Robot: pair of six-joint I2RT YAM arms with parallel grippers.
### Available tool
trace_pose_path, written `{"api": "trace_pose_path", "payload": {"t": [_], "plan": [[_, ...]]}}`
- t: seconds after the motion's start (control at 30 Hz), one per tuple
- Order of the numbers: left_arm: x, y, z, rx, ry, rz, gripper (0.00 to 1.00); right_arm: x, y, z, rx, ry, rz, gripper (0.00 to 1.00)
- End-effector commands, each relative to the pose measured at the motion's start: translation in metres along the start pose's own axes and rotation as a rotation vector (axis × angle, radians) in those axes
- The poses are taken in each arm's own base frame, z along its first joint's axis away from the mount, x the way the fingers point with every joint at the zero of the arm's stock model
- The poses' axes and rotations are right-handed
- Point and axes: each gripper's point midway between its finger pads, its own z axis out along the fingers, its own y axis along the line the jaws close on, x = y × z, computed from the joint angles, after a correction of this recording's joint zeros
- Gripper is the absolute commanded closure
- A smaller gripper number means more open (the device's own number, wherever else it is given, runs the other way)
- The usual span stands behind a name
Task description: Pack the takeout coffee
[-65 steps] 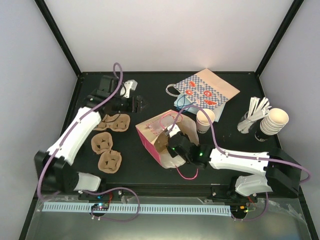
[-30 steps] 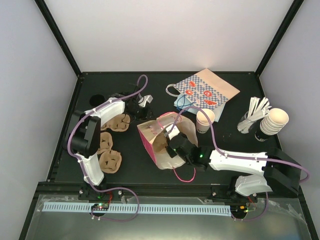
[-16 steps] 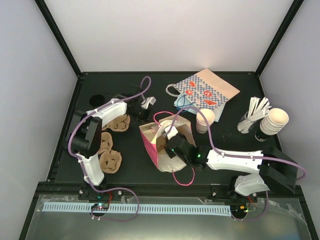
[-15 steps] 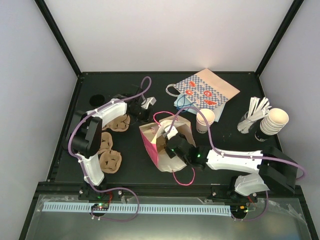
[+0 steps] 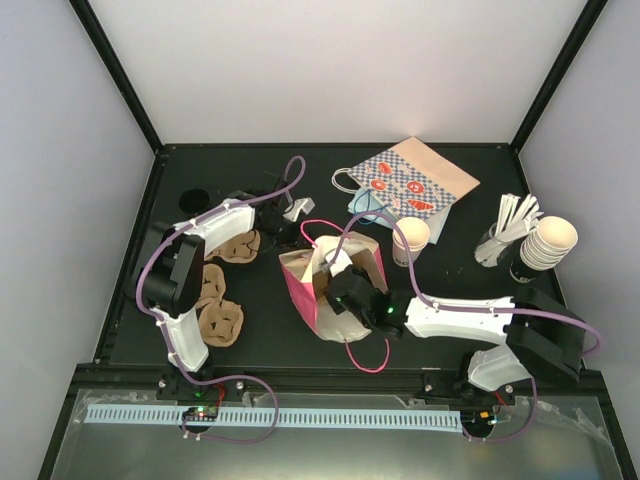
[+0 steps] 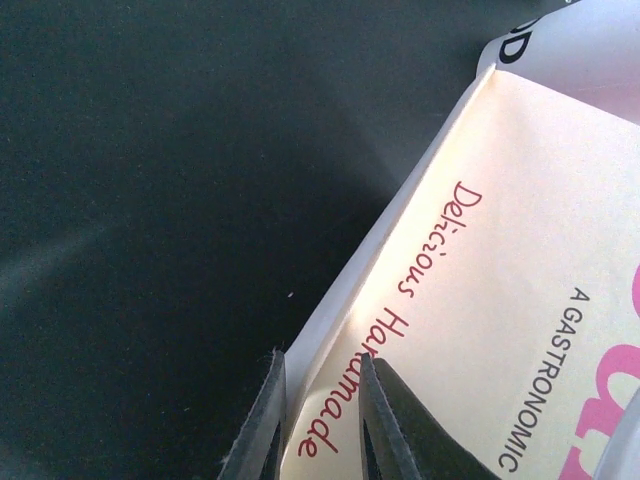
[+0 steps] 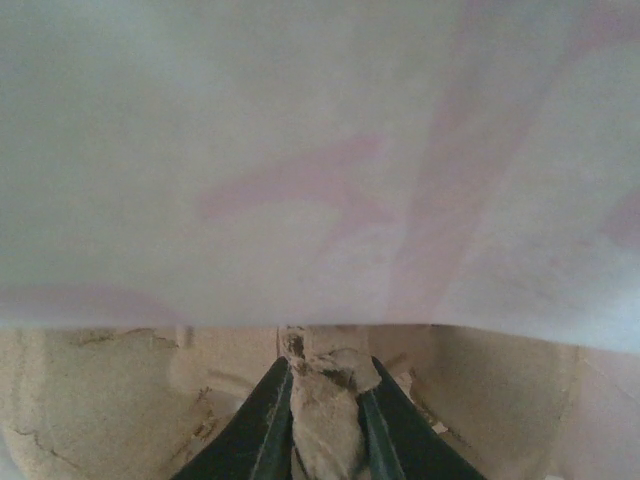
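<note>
Both arms are busy with the pink bag [image 5: 303, 292], so packing looks barely begun: nearest, the right arm reaches low from the near edge, the right gripper [image 7: 320, 372] deep in the bag's mouth, clamped on what seems to be a pulp carrier ridge [image 7: 318, 425]; farther back the left gripper [image 6: 322, 358] pinches the bag's rim; the takeout coffee [image 5: 411, 238] stands outside, just beside the bag, yet to go in
</note>
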Motion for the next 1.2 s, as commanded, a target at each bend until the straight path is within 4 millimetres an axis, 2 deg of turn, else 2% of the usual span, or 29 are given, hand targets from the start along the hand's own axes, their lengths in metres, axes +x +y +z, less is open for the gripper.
{"api": "trace_pose_path", "payload": {"t": [0.0,0.1,0.23,0.43,0.6,1.07,1.17], "plan": [[0.014,-0.034,-0.008,0.095,0.035,0.033,0.77,-0.015,-0.010,-0.005,0.053,-0.050,0.063,0.83],[0.015,-0.035,-0.009,0.100,0.031,0.027,0.77,-0.019,-0.013,-0.011,0.051,-0.073,0.080,0.83],[0.016,-0.031,-0.008,0.087,0.034,0.020,0.77,-0.019,-0.003,-0.014,-0.015,-0.064,0.043,0.83],[0.016,-0.031,-0.008,0.083,0.028,0.019,0.78,-0.001,-0.001,-0.021,-0.028,0.001,0.068,0.84],[0.017,-0.030,-0.005,0.093,0.036,0.009,0.78,0.013,-0.008,-0.018,0.012,-0.002,0.082,0.84],[0.031,-0.031,-0.006,0.114,0.041,0.000,0.78,0.001,-0.018,-0.010,0.100,-0.151,0.102,0.80],[0.033,-0.031,-0.007,0.114,0.039,0.000,0.78,-0.002,-0.016,-0.009,0.099,-0.149,0.096,0.74]]}}
